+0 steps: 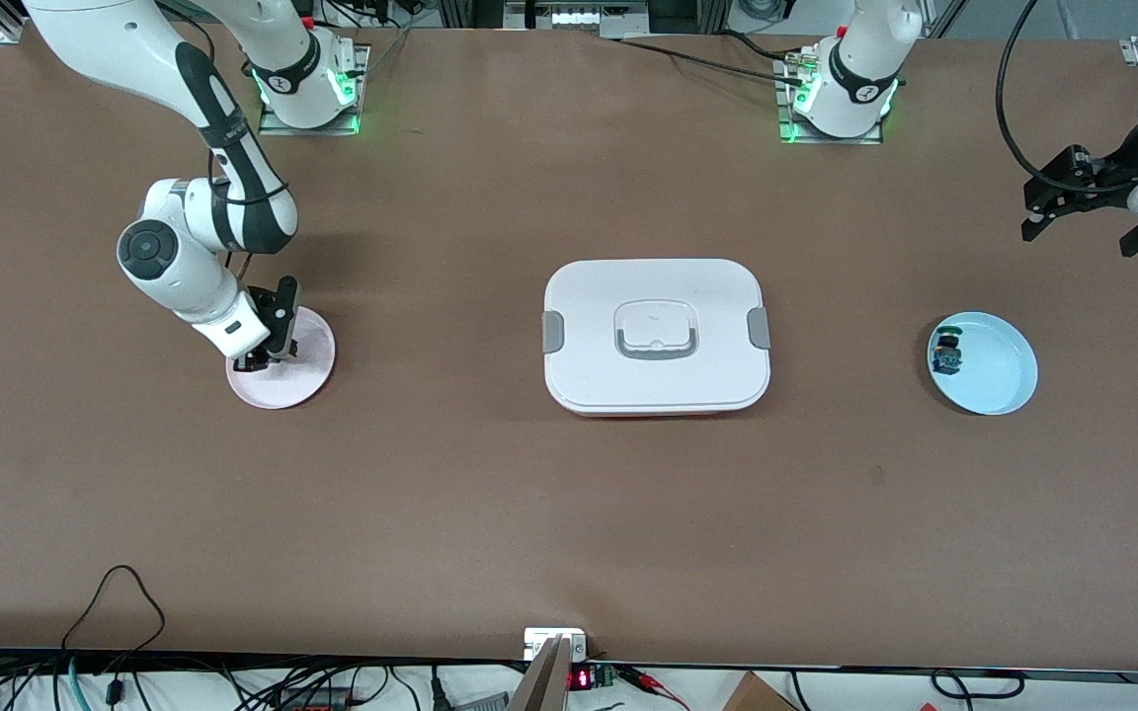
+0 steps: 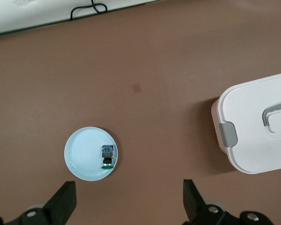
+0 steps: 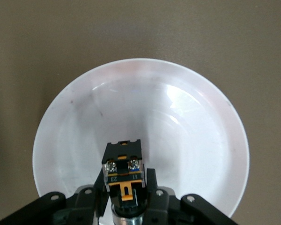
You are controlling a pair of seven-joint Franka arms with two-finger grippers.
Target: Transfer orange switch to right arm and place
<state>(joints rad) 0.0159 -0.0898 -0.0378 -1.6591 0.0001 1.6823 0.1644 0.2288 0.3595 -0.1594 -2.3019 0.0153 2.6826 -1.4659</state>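
Note:
My right gripper (image 1: pixel 268 354) is low over the pink plate (image 1: pixel 310 380) toward the right arm's end of the table. In the right wrist view my right gripper (image 3: pixel 126 187) is shut on the orange switch (image 3: pixel 124 169), a small black block with an orange middle. The switch hangs just over the plate's inside (image 3: pixel 178 117); I cannot tell whether it touches. My left gripper (image 1: pixel 1083 232) is open and empty, up in the air over the left arm's end of the table. In the left wrist view its gripper (image 2: pixel 128 192) spreads wide over bare table.
A white lidded box (image 1: pixel 656 336) with grey latches sits mid-table and shows in the left wrist view (image 2: pixel 257 126). A light blue plate (image 1: pixel 1002 373) toward the left arm's end holds a small green-capped blue switch (image 1: pixel 946 353), also in the left wrist view (image 2: pixel 107 157).

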